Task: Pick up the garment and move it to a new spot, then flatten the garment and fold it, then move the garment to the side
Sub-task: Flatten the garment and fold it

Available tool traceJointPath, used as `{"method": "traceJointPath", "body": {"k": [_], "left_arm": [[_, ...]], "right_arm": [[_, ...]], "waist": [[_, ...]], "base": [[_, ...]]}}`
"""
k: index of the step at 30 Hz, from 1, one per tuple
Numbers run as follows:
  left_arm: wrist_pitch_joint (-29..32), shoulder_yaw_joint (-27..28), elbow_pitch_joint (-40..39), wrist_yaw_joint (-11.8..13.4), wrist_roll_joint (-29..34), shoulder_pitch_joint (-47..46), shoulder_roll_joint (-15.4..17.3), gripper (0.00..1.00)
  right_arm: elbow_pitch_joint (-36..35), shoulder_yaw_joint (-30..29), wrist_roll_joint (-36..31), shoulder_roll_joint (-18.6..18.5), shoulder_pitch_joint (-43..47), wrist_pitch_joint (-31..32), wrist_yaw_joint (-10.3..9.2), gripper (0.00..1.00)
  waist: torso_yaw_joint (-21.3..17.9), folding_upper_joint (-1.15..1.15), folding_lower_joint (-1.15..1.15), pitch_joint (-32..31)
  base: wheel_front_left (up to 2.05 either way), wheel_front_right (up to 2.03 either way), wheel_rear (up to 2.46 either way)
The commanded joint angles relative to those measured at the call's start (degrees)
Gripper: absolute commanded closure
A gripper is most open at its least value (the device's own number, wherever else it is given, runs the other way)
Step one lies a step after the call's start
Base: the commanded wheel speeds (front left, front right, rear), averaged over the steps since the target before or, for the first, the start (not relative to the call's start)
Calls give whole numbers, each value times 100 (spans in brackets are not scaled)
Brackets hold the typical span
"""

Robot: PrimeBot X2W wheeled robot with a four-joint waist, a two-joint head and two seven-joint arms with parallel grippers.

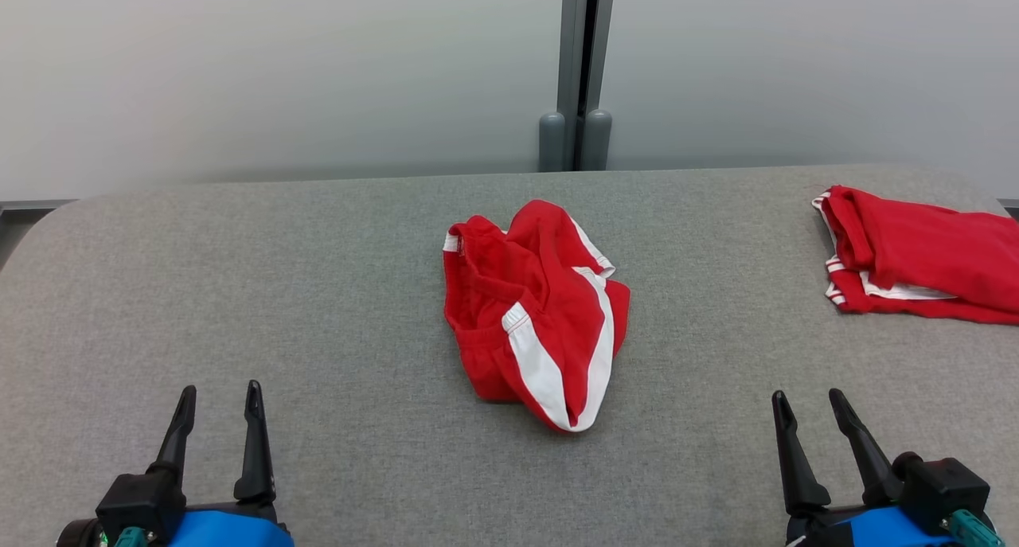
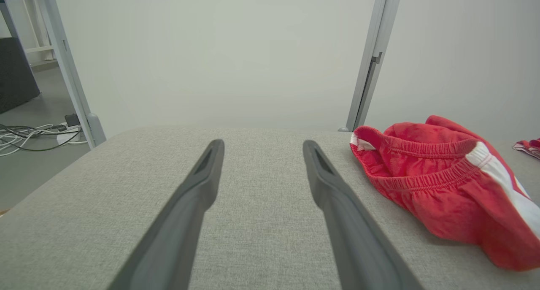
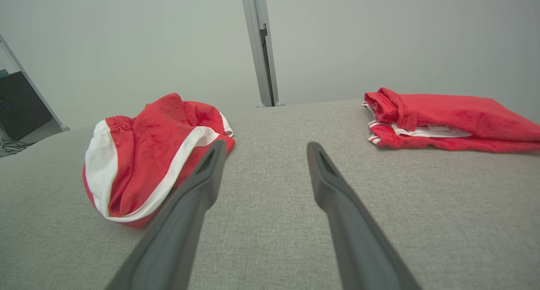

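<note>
Left claw, lower left, and right claw, lower right: both spread wide and empty, well apart from the cloth. Crumpled red garment lies mid-frame on the grey desk; a folded red pile sits at the right edge. Judged best: pinch the elastic waistband at two separated points and lift evenly. Left wrist view exposes that waistband's open mouth; right wrist view instead presents the white side stripe
</note>
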Motion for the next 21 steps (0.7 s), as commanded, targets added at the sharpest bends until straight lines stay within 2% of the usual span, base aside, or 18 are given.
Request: {"method": "traceJointPath", "body": {"k": [1,10,17,21], "left_arm": [[-25,38,12,-22,42,-85,-19,0],[-13,-497,271,-200,141,-848,38,0],[260,-1422,676,-301,55,-1863,109,0],[474,-2162,906,-289,-192,-2290,265,0]], "right_arm": [[-6,-12,-15,-13,-55,-19,1,0],[57,90,-16,-13,-180,-24,1,0],[89,197,22,-14,-331,-55,1,0],[123,224,53,-13,-402,-96,1,0]], "waist": [[-3,-1,0,3],[-120,-1,0,79],[-394,-1,0,298],[-567,-1,0,483]], "base": [[0,0,0],[0,0,0],[0,0,0],[0,0,0]]}}
